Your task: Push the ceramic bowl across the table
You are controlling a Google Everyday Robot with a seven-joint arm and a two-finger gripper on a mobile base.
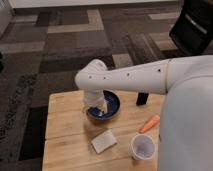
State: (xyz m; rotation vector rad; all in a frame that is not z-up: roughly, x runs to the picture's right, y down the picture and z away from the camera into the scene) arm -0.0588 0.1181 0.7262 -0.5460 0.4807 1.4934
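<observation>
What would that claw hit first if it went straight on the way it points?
Probably the table top just in front of the ceramic bowl: the claw points down beside it, though whether they touch is unclear.

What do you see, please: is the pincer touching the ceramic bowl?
Cannot tell: in the camera view the pincer sits over the ceramic bowl, the wrist hiding contact.

Single high view from behind arm point(135, 77), looking down over table point(65, 125); gripper point(98, 106) mid-frame at ceramic bowl point(114, 103)

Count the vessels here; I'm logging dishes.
2: the ceramic bowl, central, by the claw, and a white cup nearer the camera, beside the carrot. The arm may hide more.
</observation>
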